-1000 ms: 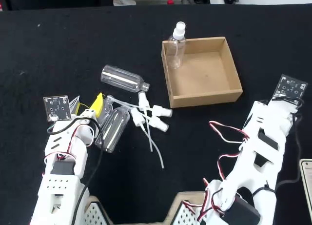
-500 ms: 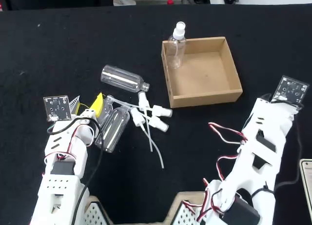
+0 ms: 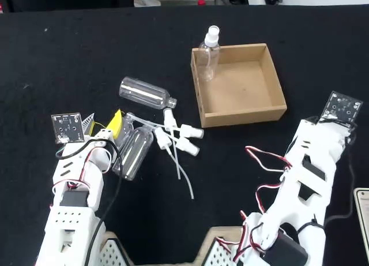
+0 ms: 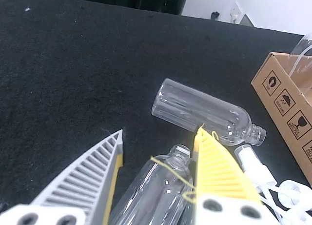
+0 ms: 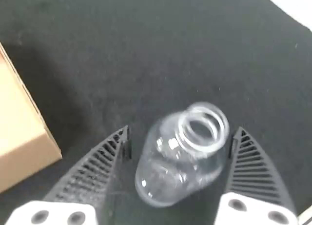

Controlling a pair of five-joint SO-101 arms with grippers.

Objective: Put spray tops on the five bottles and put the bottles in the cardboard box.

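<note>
While the last second passed, your right gripper (image 5: 181,131) made only a small shift. In the high view the right arm (image 3: 305,179) swung a little outward and came back, beside the brown cardboard box (image 3: 239,113). Its jaws stood wide, one on each side of an upright clear plastic bottle (image 5: 170,176) with an open neck; whether they touched it, I could not tell.

Your left gripper (image 4: 160,132) did not move. Its grey and yellow fingers (image 4: 87,181) were partly open over a second clear bottle (image 4: 151,191) lying on the black table (image 3: 69,47), not closed on it. Just beyond lay a third clear bottle (image 4: 204,112), and near it the loose white spray tops (image 3: 179,136), all where they had been.

One bottle with a white spray top (image 3: 209,52) stood at the far corner of the box, seemingly inside. So I judge the task hardly advanced: you were only lining up the next grasp.
</note>
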